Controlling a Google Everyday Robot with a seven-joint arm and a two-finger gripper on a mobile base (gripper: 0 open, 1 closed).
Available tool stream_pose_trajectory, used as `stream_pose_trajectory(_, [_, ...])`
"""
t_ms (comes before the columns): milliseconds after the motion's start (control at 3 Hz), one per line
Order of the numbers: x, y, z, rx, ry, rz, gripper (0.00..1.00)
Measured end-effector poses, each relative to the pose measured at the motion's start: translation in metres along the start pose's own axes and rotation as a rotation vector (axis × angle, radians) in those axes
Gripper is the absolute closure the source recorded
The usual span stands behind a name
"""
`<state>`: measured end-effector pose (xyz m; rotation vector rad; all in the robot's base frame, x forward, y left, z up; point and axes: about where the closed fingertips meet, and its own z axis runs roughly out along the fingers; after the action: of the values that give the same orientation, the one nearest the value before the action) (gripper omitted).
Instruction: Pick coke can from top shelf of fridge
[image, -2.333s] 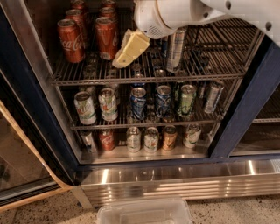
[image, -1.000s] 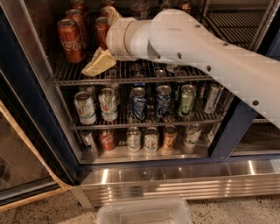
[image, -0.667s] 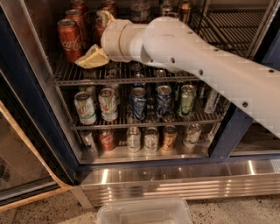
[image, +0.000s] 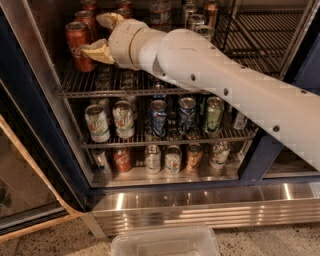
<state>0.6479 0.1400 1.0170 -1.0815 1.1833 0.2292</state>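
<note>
1. Coke can stands upright at the left front corner of the top shelf of the fridge. More red cans stand further back on that shelf.
2. My claw hangs above the top shelf, just inboard of that left front corner. Its tan fingers are spread apart, and I see nothing held between them.
3. The lower finger sits very near the can's side; I cannot tell whether it touches.
4. I judge the step in hand to be lining up the grasp. I want the claw eased toward the shelf's left edge until the fingers straddle the can's mid-body.
5. I want the fingers kept off the shelf's wires, then closed gently and squarely without nudging the cans further back on the shelf.
</note>
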Motion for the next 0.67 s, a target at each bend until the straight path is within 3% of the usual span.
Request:
stream_pose_trajectory(333, [-0.0029, 0.0015, 0.0011, 0.000, -0.005, 0.001, 0.16])
stream_pose_trajectory(667, [-0.0053, 0.0056, 0.0018, 0.004, 0.022, 0.002, 0.00])
